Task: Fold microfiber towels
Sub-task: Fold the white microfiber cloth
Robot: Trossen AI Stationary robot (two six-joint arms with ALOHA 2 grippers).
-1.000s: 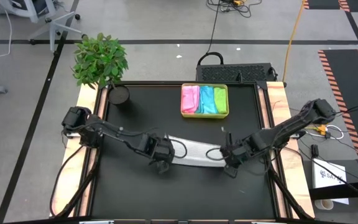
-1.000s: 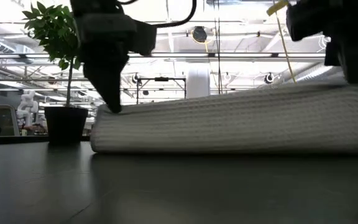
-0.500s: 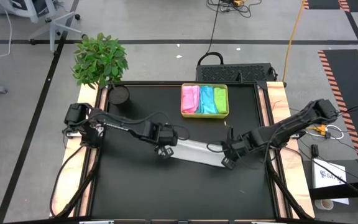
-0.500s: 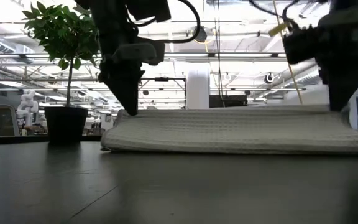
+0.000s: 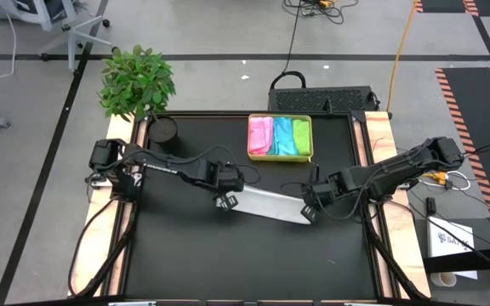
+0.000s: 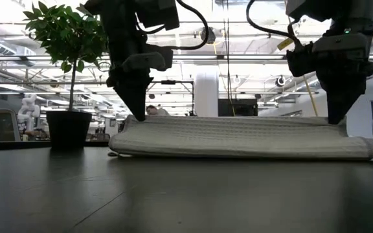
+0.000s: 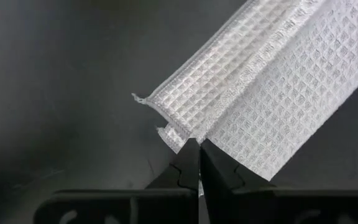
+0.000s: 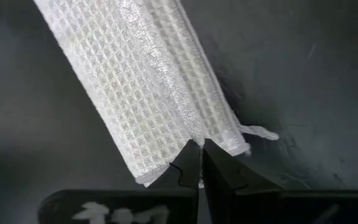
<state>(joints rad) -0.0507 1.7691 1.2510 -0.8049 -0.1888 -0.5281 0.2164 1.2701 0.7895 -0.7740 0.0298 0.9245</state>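
The white towel [image 5: 266, 205] is lying folded into a long narrow strip near the middle of the black table [image 5: 185, 263], running slantwise between the two arms, and its waffle weave is showing plainly in both wrist views [image 7: 272, 93] [image 8: 148, 93]. In the low view the white towel [image 6: 245, 137] is touching the table with its lower part, its upper edge held up between the two grippers.

The left gripper [image 5: 225, 201] is pinching the strip's left end; in the left wrist view its fingers [image 7: 188, 165] are pressed nearly together on the towel's folded edge, just beside a loose corner. The right gripper [image 5: 308, 212] is pinching the opposite end the same way, its fingers [image 8: 191, 163] closed tight on the doubled edge near a trailing thread. In the low view the left gripper [image 6: 136, 110] and the right gripper [image 6: 337, 113] are both coming down point-first onto the towel's upper edge.

Behind the strip, the yellow-green tray [image 5: 280, 157] is sitting at the table's far side, holding the pink towel [image 5: 260, 136], the teal towel [image 5: 282, 136] and the lime green towel [image 5: 300, 137] side by side. A potted plant [image 5: 137, 81] is standing at the far left corner, in a dark round pot [image 5: 164, 130] on the table.

On the white card [image 5: 456, 238] off the table's right edge, some print is showing, but it is too small to read.
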